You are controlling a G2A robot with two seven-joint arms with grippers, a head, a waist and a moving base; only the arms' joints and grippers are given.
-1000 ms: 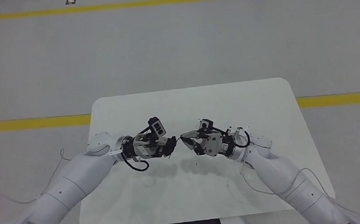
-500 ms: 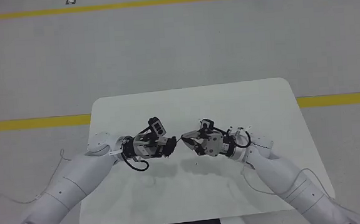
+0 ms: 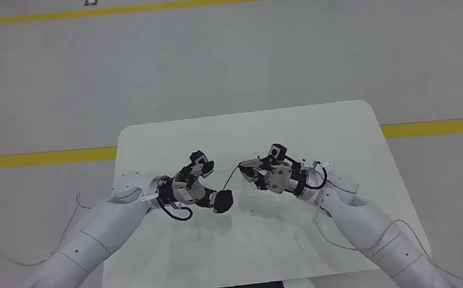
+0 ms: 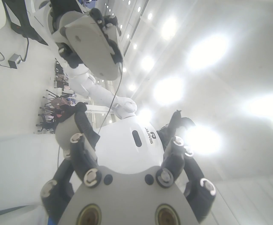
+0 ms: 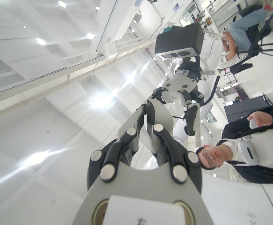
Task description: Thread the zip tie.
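Zip tie stays clamped in the right tool, while the left tool has spread apart, so threading looks unfinished.

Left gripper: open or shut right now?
Open. The left gripper has its fingers wide apart; the zip tie is pinched in the right gripper.

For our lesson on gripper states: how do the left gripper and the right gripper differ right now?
The left gripper is open, jaws wide apart; the right gripper is shut. The right gripper pinches the zip tie at its tip; the left gripper clamps nothing. Shared: both hover close together above the table.
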